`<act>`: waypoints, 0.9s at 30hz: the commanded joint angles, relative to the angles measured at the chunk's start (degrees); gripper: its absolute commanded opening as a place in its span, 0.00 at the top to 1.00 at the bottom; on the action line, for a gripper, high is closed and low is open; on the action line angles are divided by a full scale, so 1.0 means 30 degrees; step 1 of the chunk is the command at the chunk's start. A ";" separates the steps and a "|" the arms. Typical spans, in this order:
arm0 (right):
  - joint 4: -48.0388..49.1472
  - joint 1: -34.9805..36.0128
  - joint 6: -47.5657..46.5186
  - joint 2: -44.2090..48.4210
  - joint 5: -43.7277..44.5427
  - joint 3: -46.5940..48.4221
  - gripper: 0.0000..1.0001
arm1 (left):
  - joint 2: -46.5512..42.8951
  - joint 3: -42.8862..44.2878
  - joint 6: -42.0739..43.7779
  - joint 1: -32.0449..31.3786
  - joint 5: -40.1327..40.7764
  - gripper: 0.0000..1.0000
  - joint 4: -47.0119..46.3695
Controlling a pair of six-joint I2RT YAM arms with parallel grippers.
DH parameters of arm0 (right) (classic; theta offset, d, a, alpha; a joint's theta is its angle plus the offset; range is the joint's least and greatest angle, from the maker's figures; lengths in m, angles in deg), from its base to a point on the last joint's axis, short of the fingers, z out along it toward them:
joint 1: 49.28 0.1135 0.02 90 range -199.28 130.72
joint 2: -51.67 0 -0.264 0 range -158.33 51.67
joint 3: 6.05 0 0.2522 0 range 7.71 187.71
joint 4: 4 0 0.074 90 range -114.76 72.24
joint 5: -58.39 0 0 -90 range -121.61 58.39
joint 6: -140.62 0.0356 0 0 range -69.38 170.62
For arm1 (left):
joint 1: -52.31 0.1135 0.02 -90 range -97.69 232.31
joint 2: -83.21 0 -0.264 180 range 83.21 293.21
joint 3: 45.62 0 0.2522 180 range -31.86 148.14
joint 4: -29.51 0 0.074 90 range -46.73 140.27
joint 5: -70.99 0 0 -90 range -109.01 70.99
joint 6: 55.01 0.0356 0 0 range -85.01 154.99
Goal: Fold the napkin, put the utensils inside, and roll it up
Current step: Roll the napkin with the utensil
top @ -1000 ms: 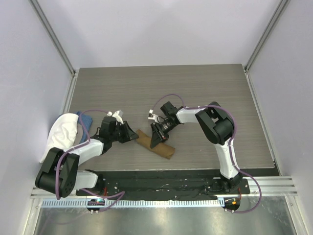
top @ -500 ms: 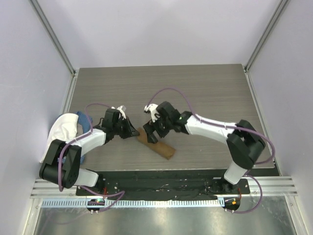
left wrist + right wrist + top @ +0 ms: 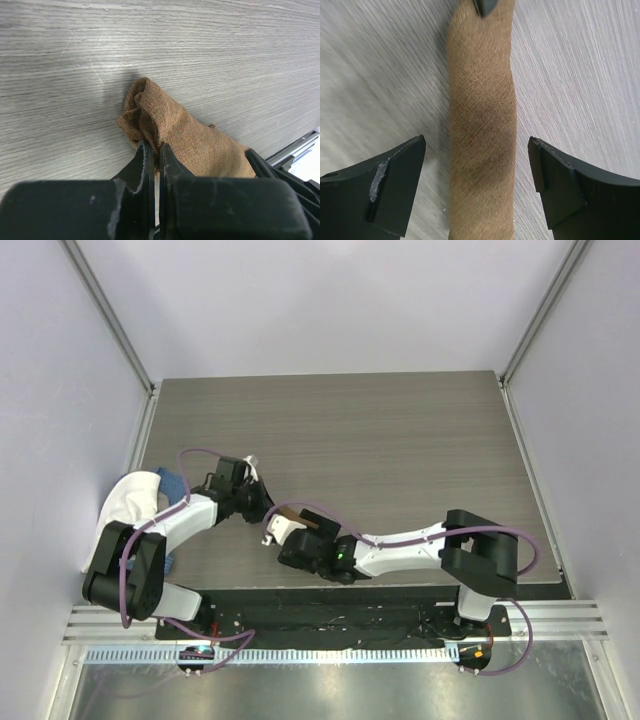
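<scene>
Near the desk's (image 3: 400,440) six o'clock edge, the right gripper (image 3: 480,165) hangs wide open astride the rolled napkin (image 3: 480,110). At the roll's ten o'clock end, the left gripper (image 3: 154,152) is closed, tips touching the cloth.

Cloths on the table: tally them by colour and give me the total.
Tan-brown napkin, rolled up: 1
White cloth: 1
Blue cloth: 1
Total: 3
</scene>
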 commanded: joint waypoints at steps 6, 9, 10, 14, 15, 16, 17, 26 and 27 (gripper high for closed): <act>0.0259 -0.0663 -0.0406 -0.1743 0.1301 0.0540 0.24 | -0.0125 0.0752 0.0195 -0.0036 -0.0626 1.00 0.0734; -0.0005 -0.1424 0.0004 -0.1656 -0.0191 0.0364 0.35 | -0.0213 0.0752 0.0283 -0.0036 -0.0685 1.00 0.0793; -0.0237 -0.1629 0.0063 -0.1569 -0.0833 0.0364 0.39 | -0.0271 0.0781 0.0313 -0.0036 -0.0743 1.00 0.0793; -0.0738 -0.2976 0.0735 -0.1101 -0.6130 0.0277 0.52 | -0.0359 0.1015 0.0488 -0.0036 -0.0832 0.93 0.0851; -0.0825 -0.3704 0.0883 -0.1012 -0.8840 0.0276 0.53 | -0.0417 0.1103 0.0518 -0.0036 -0.0745 0.86 0.0939; -0.1029 -0.4117 0.1058 -0.0953 -1.0056 0.0305 0.54 | -0.0563 0.1365 0.0721 -0.0036 -0.0628 0.72 0.1027; -0.1205 -0.4556 0.1234 -0.0953 -1.1663 0.0479 0.56 | -0.0681 0.1484 0.0810 -0.0036 -0.0250 0.63 0.1231; -0.4252 -0.8366 0.3050 -0.3381 -2.1602 0.3435 0.63 | -0.3256 0.1604 0.1514 -0.0036 0.2858 0.31 0.1937; -0.4370 -0.8688 0.3255 -0.3674 -2.2452 0.3614 0.63 | -0.3463 0.1428 0.1485 -0.0036 0.2831 0.31 0.1646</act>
